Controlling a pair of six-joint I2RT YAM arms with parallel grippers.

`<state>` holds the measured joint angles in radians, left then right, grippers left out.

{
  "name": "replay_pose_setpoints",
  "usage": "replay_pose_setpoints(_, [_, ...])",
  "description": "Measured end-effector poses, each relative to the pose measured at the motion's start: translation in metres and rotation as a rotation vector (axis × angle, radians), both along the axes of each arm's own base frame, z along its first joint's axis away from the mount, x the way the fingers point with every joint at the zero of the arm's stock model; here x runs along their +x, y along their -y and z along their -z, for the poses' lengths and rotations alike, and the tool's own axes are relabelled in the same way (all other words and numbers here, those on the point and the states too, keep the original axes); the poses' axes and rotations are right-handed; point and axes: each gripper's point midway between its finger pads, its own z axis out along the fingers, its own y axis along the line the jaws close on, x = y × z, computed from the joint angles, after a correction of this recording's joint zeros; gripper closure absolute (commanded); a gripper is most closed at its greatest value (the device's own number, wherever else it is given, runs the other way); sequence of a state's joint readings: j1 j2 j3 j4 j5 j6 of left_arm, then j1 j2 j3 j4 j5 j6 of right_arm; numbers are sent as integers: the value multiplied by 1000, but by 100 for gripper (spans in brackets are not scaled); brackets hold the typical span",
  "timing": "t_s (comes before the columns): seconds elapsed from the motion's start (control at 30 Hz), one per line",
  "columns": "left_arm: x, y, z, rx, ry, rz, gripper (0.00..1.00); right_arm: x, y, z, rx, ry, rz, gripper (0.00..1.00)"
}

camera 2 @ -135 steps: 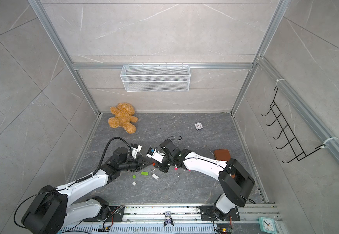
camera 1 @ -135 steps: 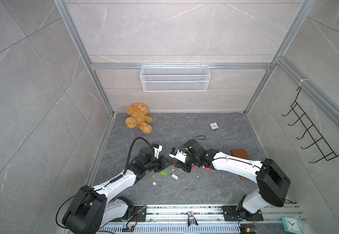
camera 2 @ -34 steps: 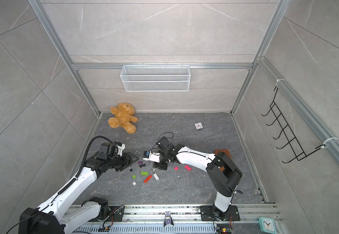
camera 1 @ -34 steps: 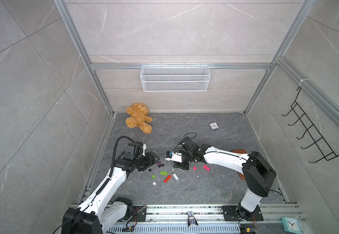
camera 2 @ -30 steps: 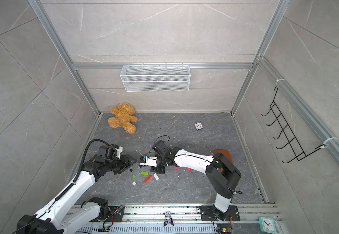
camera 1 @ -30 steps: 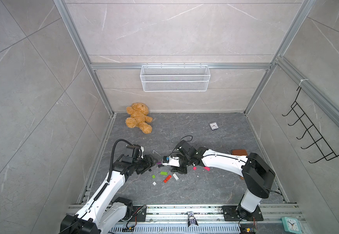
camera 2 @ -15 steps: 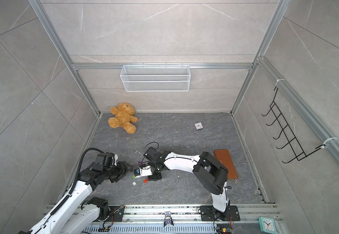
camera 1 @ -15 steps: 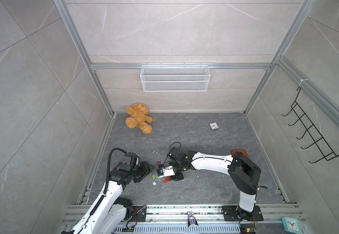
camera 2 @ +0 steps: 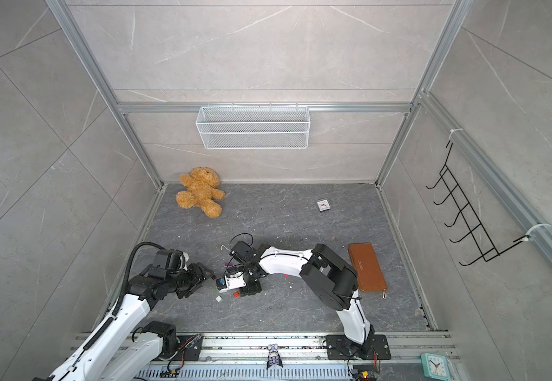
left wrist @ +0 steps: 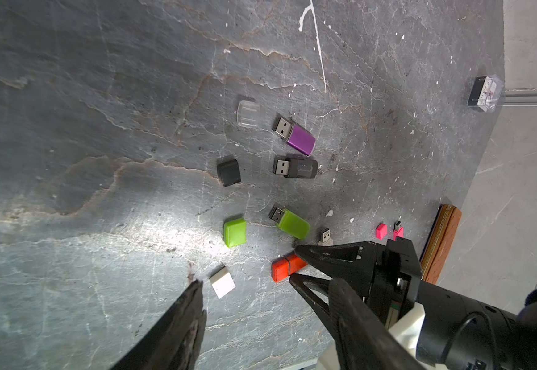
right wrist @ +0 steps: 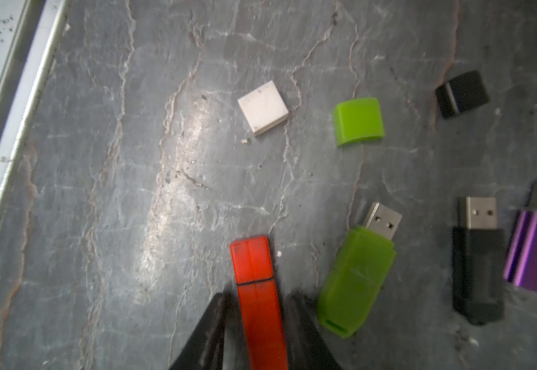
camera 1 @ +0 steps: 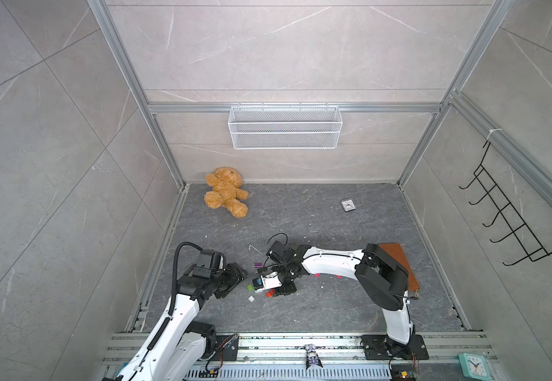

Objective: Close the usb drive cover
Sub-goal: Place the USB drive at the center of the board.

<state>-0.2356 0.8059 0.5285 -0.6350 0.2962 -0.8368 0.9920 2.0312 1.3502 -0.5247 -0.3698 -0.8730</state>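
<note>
Four loose caps (left wrist: 234, 232), perhaps, near red drive (right wrist: 254, 266)

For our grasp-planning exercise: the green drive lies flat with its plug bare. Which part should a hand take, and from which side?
Probably the plastic body of the green drive, pinched across its two long sides, coming from above. It lies flat, so only a top-down approach reaches both sides, and a hold toward the rear leaves the plug free for the green cap lying apart.
</note>
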Motion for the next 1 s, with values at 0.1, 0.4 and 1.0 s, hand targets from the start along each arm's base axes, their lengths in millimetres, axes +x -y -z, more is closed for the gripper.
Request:
replay_pose_setpoints(0.1, [-1, -1, 1, 2, -7, -5, 35, -3, 4, 1, -22, -8, 3, 68])
replay_pose_setpoints(0.4, [-2, -3, 2, 5, -15, -11, 35, -14, 15, -3, -60, -53, 73, 65])
replay_pose_setpoints(1.0, [22, -34, -10, -60, -20, -140, 35, -8, -59, -52, 204, -15, 7, 63])
